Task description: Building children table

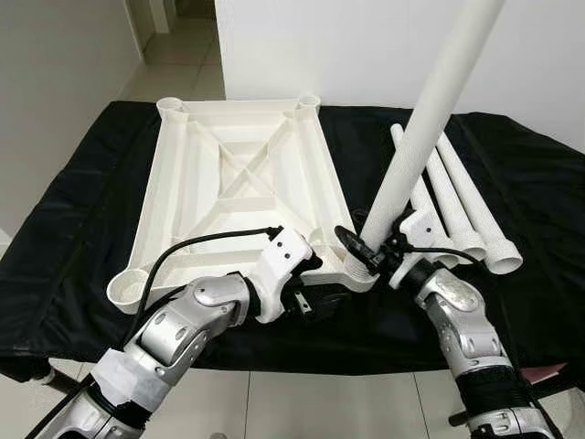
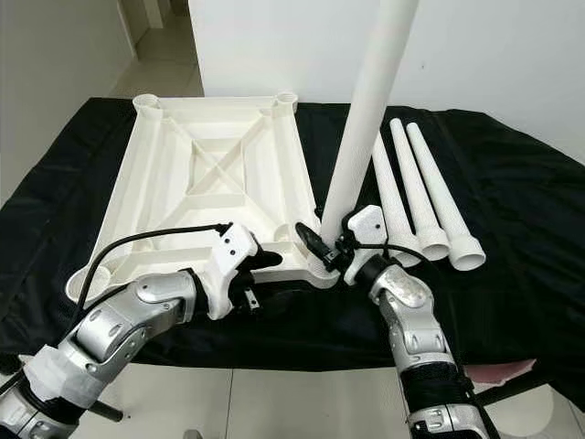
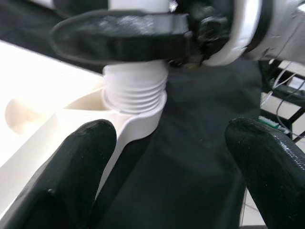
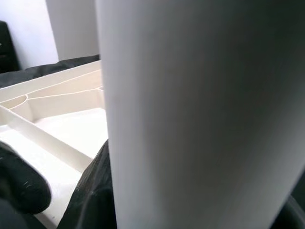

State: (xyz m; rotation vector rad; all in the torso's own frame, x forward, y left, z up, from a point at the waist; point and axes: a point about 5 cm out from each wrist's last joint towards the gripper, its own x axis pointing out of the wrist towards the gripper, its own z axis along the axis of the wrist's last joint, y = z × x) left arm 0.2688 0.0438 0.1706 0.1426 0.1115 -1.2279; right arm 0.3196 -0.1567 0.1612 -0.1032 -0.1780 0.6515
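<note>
While right gripper [image 1: 370, 258] is clamping long white plastic tube leg [image 1: 422, 128] low, near its thread in corner socket of upturned white ribbed tabletop [image 1: 239, 183], I'm judging leg light, stiff, slippery; left gripper [image 3: 167, 162] is gaping empty beside socket.

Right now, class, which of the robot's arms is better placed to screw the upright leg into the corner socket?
Right. The right gripper already grips the upright leg above its thread. The left gripper is open beside the corner socket.
</note>
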